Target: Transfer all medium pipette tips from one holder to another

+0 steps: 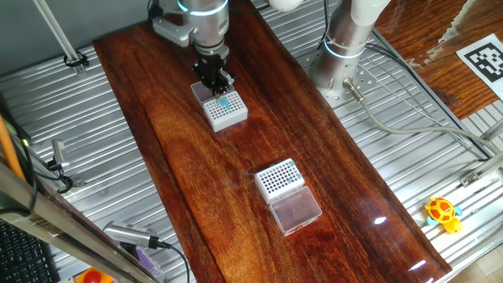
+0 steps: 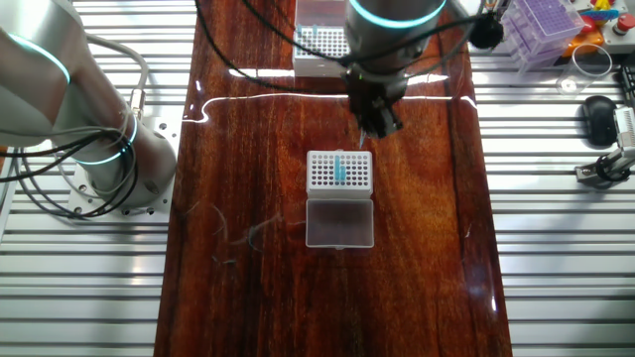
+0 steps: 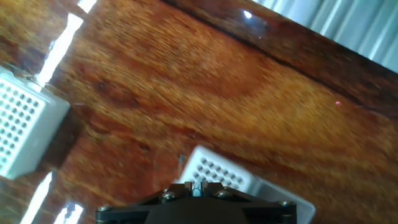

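My gripper is shut on one medium pipette tip, a slim teal cone pinched between the fingers. In the fixed views the gripper hangs above the wooden table over one of two white racks. The rack with the hinged clear lid shows a few teal tips in its middle holes in the other fixed view. The second rack also shows teal tips. In the hand view one rack lies just ahead of the fingers and the other rack sits at the left edge.
The clear lid lies open flat beside its rack. The arm's base stands on the ribbed metal bench right of the wooden board. A purple tip box and a yellow toy lie off the board.
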